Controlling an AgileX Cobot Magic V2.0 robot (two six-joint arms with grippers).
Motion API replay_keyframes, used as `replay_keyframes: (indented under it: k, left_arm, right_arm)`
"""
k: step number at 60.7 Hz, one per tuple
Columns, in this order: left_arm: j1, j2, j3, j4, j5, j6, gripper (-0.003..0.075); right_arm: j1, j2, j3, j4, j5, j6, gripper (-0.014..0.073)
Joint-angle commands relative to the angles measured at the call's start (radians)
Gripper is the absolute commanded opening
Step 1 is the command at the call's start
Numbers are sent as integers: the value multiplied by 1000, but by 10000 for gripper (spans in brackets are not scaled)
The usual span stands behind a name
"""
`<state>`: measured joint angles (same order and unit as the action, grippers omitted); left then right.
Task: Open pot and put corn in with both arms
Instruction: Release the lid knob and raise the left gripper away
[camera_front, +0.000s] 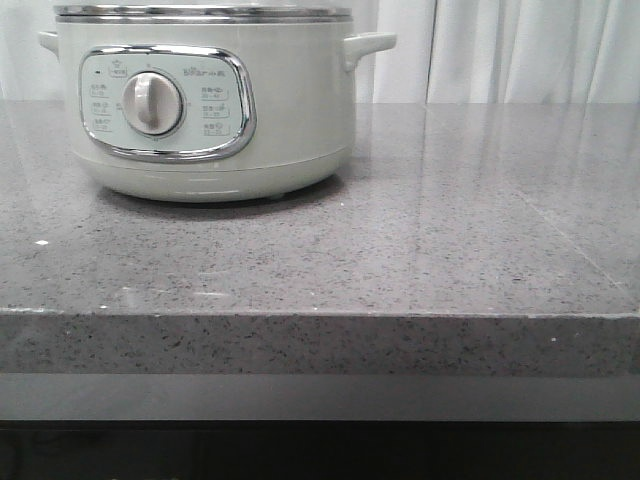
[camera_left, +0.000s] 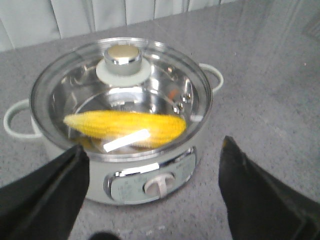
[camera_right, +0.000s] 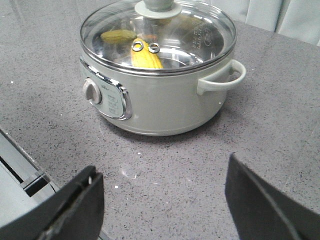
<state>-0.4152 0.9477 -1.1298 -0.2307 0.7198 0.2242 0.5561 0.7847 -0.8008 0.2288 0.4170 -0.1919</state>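
Note:
The pale grey-green pot stands at the back left of the counter, its dial facing forward. A glass lid with a round knob sits shut on its metal rim. Through the glass the yellow corn lies flat on the pot's floor; the right wrist view shows the corn end-on under the lid. My left gripper is open above the pot's front, nothing between its fingers. My right gripper is open over bare counter, well short of the pot. Neither gripper shows in the front view.
The grey speckled counter ends at a front edge. White curtains hang behind. The pot's side handle juts toward the right arm. A dull yellow-green shape shows under the lid; I cannot tell what it is.

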Motion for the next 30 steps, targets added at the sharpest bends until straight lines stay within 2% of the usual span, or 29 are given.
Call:
replay_keyframes:
  k: [1, 16, 30]
  left_arm:
    - [-2, -86, 54, -10, -69, -15, 535]
    - [-2, -224, 216, -10, -79, -15, 534]
    - [-2, -232, 236, -10, -76, -15, 534]
  right_arm:
    - [-2, -8, -24, 2, -77, -9, 530]
    - [-2, -8, -24, 2, -77, -9, 530]
    - [-2, -8, -24, 2, -78, -9, 530]
